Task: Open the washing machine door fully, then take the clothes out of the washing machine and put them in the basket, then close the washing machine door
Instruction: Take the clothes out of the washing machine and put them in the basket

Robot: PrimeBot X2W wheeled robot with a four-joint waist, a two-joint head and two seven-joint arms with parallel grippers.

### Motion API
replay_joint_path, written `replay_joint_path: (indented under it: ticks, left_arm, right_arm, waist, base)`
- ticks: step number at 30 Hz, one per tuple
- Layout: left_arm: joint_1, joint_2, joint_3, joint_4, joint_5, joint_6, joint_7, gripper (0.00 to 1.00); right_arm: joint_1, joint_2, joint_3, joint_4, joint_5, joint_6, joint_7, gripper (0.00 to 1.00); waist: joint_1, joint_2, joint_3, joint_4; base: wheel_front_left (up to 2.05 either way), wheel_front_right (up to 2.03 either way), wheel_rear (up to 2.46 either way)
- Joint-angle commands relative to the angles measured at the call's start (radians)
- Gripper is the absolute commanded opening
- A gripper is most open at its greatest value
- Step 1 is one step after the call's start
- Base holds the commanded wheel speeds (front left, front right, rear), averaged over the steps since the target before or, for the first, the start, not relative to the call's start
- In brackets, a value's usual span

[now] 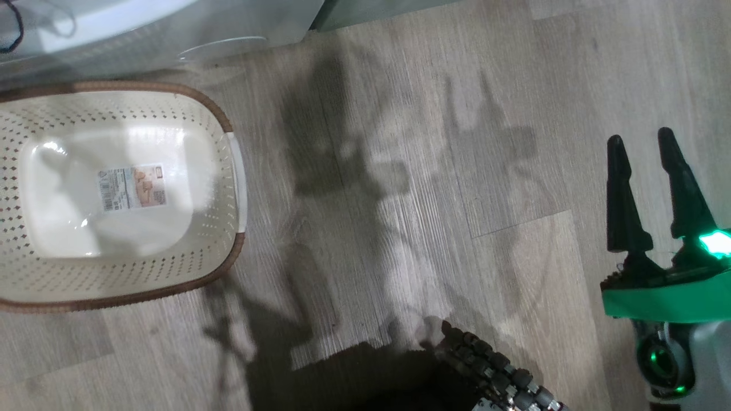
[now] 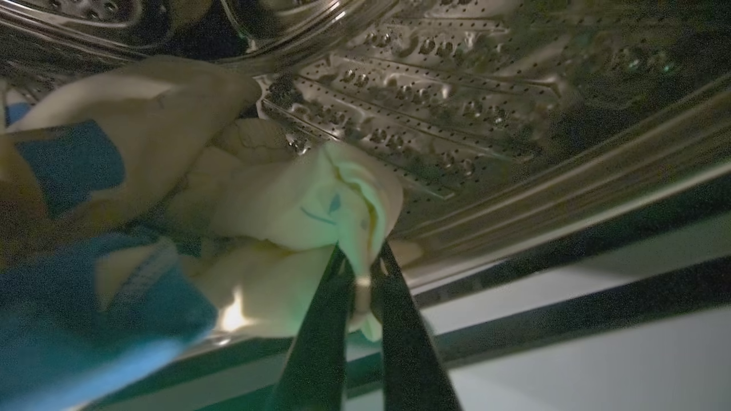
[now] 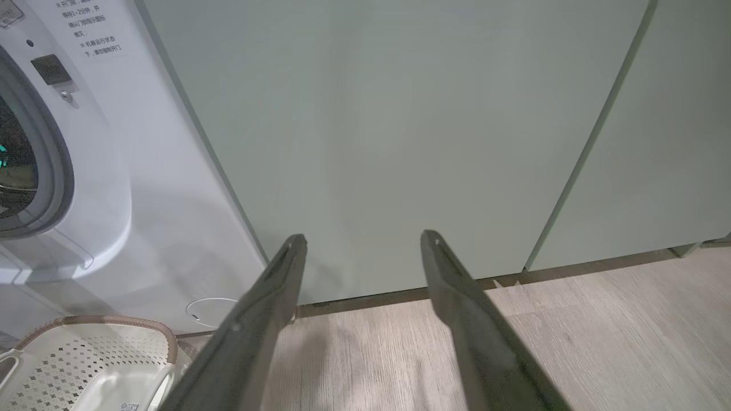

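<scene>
— Head view?
— The basket (image 1: 220,228) stands on the floor (image 1: 457,171), near the foot of the washing machine (image 1: 143,43). The right gripper (image 1: 639,137) is spread, holding nothing.
— Left wrist?
— The left gripper (image 2: 362,257) pinches a fold of the clothes (image 2: 171,114), which lie inside the drum (image 2: 457,103).
— Right wrist?
— Fingers wide apart, facing a pale green cabinet (image 3: 400,114); the machine and basket are at that view's left.

The washing machine (image 3: 143,228) bears small Chinese print (image 3: 97,41), including 机器运行状态; the basket (image 1: 220,171) sticker (image 1: 132,187) is unreadable.
</scene>
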Motion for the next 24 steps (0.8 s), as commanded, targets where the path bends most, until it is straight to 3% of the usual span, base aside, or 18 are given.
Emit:
replay_joint_path:
  ticks: [1, 14, 24]
  left_arm:
    - [-0.018, 0.038, 0.010, -0.049, -0.010, 0.003, -0.011, 0.00]
    - [0.112, -0.008, 0.045, -0.213, -0.048, 0.013, -0.246, 0.00]
    - [0.356, -0.071, 0.057, -0.477, -0.033, 0.056, -0.488, 0.00]
  right_arm:
    - [0.003, -0.005, 0.003, -0.027, 0.004, 0.004, -0.009, 1.00]
    - [-0.007, -0.005, -0.037, -0.032, -0.025, 0.004, -0.009, 1.00]
    - [0.013, -0.005, -0.079, -0.033, -0.069, 0.004, -0.009, 1.00]
  waist:
    - [0.0000, 0.0000, 0.001, 0.007]
    - [0.0000, 0.0000, -0.033, 0.087]
    - [0.0000, 0.0000, -0.104, 0.163]
  base:
    - [0.00, 0.00, 0.00]
    - [0.00, 0.00, 0.00]
    - [0.00, 0.00, 0.00]
